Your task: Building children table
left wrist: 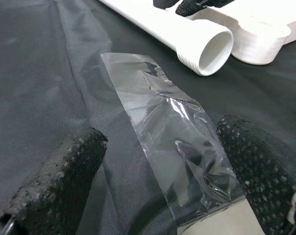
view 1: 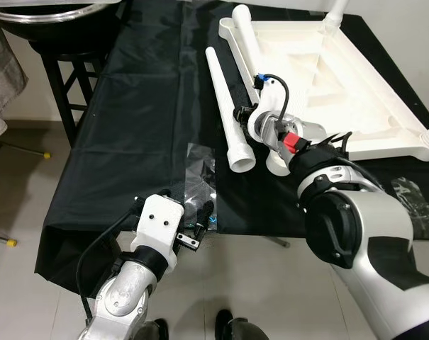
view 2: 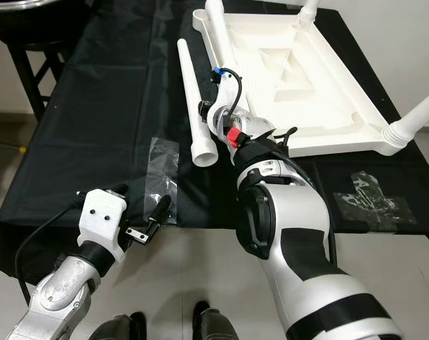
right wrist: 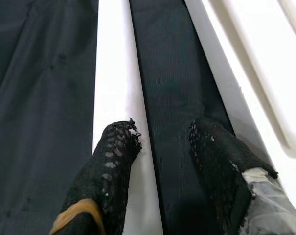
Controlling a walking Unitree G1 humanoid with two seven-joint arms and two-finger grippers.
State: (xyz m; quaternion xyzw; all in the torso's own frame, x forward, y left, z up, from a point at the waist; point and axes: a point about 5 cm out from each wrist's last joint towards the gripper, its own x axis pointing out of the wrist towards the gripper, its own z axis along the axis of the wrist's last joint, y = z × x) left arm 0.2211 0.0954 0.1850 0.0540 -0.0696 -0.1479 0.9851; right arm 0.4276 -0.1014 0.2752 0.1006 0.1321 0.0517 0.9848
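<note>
A: What does the children's table look like right now?

B: The white plastic children's tabletop lies upside down on the bench covered with black cloth, ribbed underside facing up. At least two white legs are screwed in: one at its far corner, one at the near right corner, both cut off by the frame edge. A white plastic tube leg with a threaded open end lies loose on the cloth just beside the tabletop.

A: And the right tool?

B: The right tool is over the loose leg, beside the tabletop. Its black fingers stand apart; one fingertip is above the leg, the other over bare cloth between the leg and the tabletop's rim. It grips nothing.

A: The left one?

B: The left tool is at the near edge of the bench, well apart from the tabletop, fingers spread either side of a clear crumpled plastic bag lying flat on the cloth. Not closed on it.

A: Anything hard to make out?

B: Whatever is inside the bag: only creases and glare show. Another clear wrapper lies near the tabletop's near right corner, contents equally unclear. A dark stool beyond the bench's far left corner is mostly out of frame.
</note>
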